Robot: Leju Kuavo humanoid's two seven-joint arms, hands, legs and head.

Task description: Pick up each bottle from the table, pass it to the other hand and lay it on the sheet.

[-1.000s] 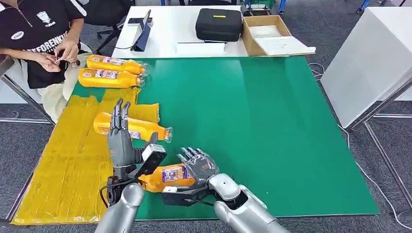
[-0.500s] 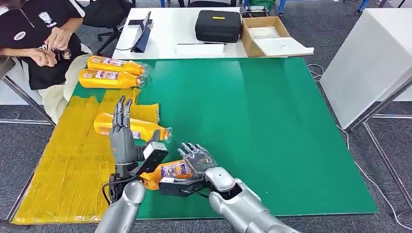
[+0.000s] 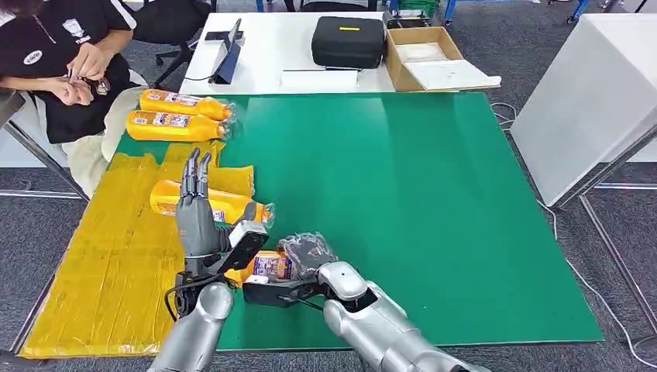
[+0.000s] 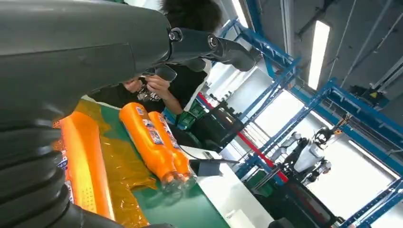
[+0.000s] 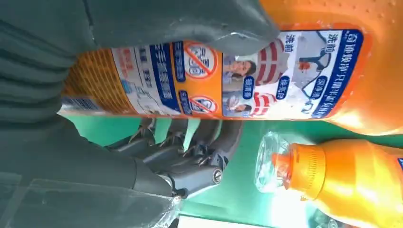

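My right hand point(image 3: 308, 254) grips an orange bottle point(image 3: 262, 268) low over the green mat's front, its labelled side close up point(image 5: 285, 71) under the thumb. My left hand point(image 3: 195, 218) stands open just left of that bottle, its fingers point(image 4: 214, 45) straight and pointing away from me. Behind it a second orange bottle point(image 3: 225, 204) lies on the yellow sheet point(image 3: 108, 256), its clear-tipped neck point(image 5: 304, 171) near the held one. Two more bottles point(image 3: 174, 114) lie side by side at the mat's far left corner point(image 4: 157, 142).
A seated person point(image 3: 70, 54) works with both hands just beyond the far left corner. Behind the green mat point(image 3: 418, 201) a white table carries a black case point(image 3: 349, 37), a cardboard box point(image 3: 430, 56) and a tablet stand. A white table point(image 3: 596, 93) stands at the right.
My right hand has closed on the bottle, up against my left wrist. The left hand has hardly moved and stays open.
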